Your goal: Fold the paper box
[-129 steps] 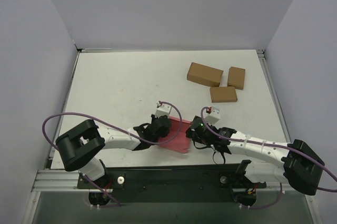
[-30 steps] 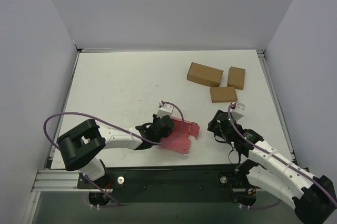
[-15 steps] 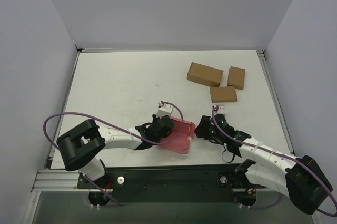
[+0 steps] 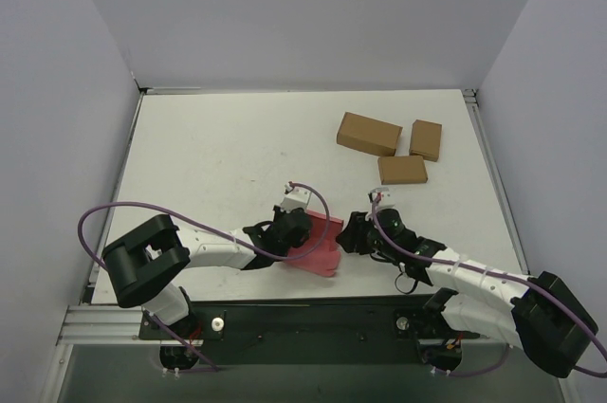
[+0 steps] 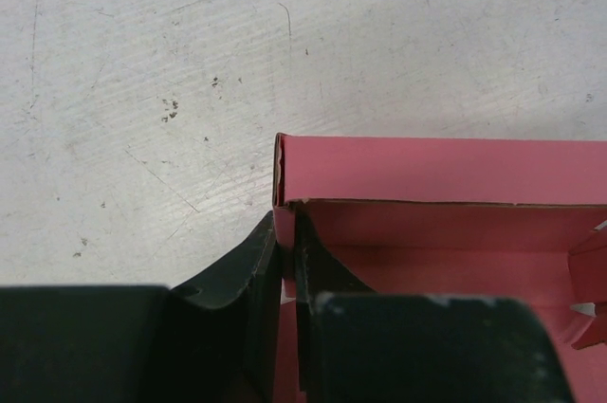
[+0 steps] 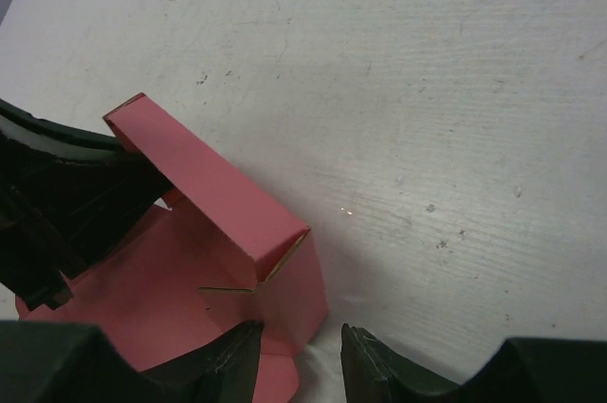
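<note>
- Pink-red paper box (image 4: pixel 322 244) sits partly folded near the table's (image 4: pixel 218 147) front edge, between both grippers.
- Left gripper (image 5: pixel 285 263) pinches one upright wall.
- Right gripper (image 6: pixel 299 365) is spread around the box's end flap.
- Brown cardboard boxes (image 4: pixel 369 134) lie well apart.

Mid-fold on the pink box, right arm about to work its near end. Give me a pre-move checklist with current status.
1. Left gripper pinching a wall of the paper box: ok.
2. Pinched wall standing upright: ok.
3. Right gripper jaws apart, ready to close: ok.
4. End flap lined up with the right gripper's gap: ok.
5. Box fully folded: not ok, interior open on top.
6. Brown boxes apart from both arms: ok.
</note>
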Controlling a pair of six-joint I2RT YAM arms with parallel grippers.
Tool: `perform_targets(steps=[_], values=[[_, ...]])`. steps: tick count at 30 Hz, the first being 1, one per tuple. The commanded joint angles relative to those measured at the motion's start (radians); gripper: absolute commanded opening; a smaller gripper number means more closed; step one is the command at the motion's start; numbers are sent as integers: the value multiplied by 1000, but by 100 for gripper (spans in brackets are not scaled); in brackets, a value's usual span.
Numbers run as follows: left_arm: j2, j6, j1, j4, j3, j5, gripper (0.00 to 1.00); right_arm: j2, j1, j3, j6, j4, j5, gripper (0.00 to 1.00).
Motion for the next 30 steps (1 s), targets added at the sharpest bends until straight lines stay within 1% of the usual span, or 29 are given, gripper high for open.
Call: perform_targets(steps=[1, 4, 11, 20, 24, 27, 28, 30], values=[[-30, 2, -4, 41, -2, 7, 0, 11, 16, -10, -31, 140, -77, 40], [-37, 10, -3, 54, -9, 12, 0, 20, 19, -21, -44, 178, -108, 40], [-56, 24, -10, 81, -34, 7, 0, 35, 18, -21, -84, 168, -38, 37], [-45, 45, -30, 100, -31, 4, 0, 96, 16, 39, -163, 188, 4, 36], [-38, 47, -33, 100, -25, 6, 0, 129, 15, 44, -176, 215, 56, 35], [-31, 48, -40, 97, -17, 3, 0, 143, 22, 39, -168, 240, 84, 32], [-30, 50, -41, 97, -14, 1, 0, 144, 25, 39, -165, 241, 141, 29], [-28, 50, -47, 97, -11, -2, 0, 156, 38, 39, -160, 246, 173, 28]])
